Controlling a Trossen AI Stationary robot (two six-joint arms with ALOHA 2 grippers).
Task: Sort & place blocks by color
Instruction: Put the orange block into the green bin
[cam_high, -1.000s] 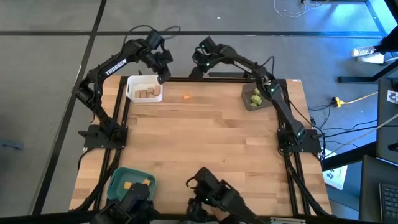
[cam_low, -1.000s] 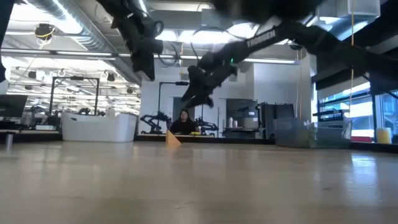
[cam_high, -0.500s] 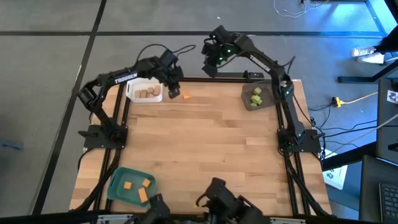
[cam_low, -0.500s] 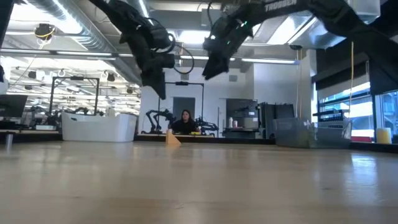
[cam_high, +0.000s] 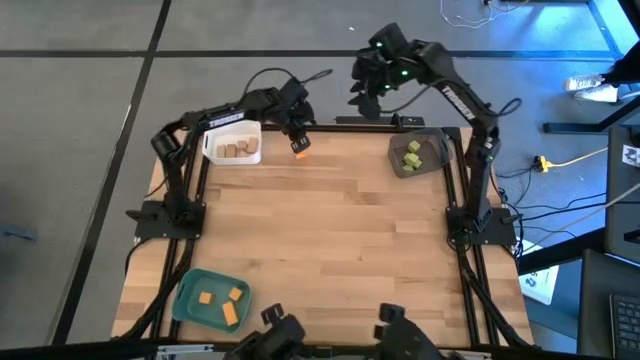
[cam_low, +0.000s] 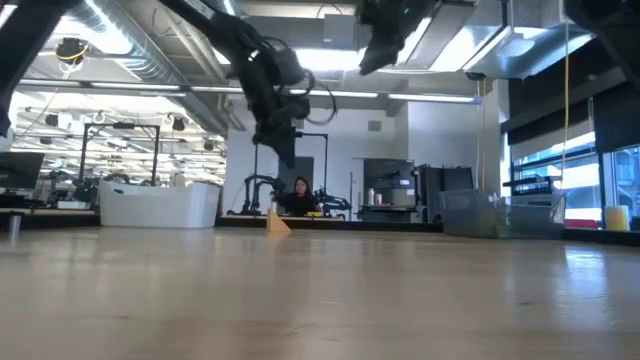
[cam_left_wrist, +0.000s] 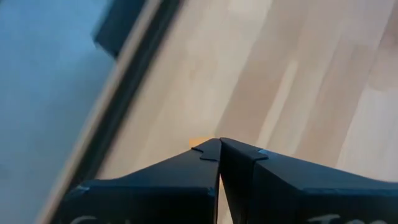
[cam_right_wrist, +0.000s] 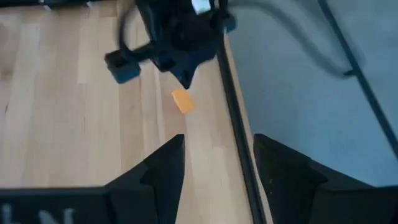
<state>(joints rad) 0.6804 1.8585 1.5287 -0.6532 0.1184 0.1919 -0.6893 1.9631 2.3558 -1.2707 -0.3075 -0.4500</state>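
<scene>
Sorting looking nearly done: tan blocks (cam_high: 236, 150) sitting in white tray (cam_high: 214, 138), green blocks (cam_high: 412, 154) in grey tray (cam_high: 396, 161), three orange in teal tray (cam_high: 188, 296). Last orange block (cam_high: 300, 152) lying loose at table's far edge. Left gripper (cam_high: 297, 139) hovering over it, pinched closed, empty. Right gripper (cam_high: 364, 82) parked off-table, jaws spread, holding nothing.

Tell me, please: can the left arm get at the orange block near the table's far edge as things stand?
Probably yes. The left tool hangs just above the orange block, with nothing between them and the white tray beside it. Its fingers are shut, so it must open first.
</scene>
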